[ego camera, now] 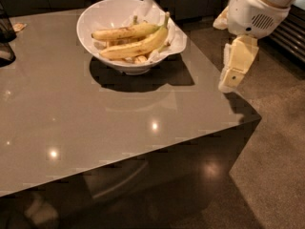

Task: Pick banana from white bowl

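The white bowl (102,20) stands at the back of the grey table (95,123), lined with white paper. Yellow bananas (136,44) lie across it, stems pointing up to the right. My gripper (232,78) hangs from the white arm at the right, above the table's right edge, to the right of the bowl and apart from it. It holds nothing that I can see.
A dark object (5,37) sits at the table's far left edge. Dark cabinets run along the back. A speckled floor (276,142) lies to the right of the table. The table's front right corner (257,118) juts out below the gripper.
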`<state>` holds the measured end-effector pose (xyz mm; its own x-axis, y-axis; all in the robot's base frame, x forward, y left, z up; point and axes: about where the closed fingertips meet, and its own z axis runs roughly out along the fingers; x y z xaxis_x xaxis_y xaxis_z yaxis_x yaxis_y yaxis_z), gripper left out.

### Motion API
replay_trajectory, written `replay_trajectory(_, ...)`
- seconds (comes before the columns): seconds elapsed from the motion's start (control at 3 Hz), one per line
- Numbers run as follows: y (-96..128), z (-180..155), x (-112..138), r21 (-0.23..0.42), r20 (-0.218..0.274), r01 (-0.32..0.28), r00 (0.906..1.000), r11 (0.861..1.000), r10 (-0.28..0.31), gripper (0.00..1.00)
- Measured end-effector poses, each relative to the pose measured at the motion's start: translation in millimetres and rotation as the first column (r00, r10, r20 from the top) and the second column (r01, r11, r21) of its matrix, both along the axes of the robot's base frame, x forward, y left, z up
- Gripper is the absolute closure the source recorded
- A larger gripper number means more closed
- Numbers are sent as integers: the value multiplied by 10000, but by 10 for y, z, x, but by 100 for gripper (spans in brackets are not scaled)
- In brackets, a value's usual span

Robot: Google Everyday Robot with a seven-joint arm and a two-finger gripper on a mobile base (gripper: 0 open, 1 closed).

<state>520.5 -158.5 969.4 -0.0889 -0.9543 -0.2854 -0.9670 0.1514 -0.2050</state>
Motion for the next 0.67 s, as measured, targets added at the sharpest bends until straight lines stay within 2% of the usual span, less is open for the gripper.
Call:
replay_trajectory(0.33,168,80,256,229,192,-508,9985,9984,503,0)
replay_trajectory(0.67,530,235,646,345,648,-1314,9895,9907,1290,0)
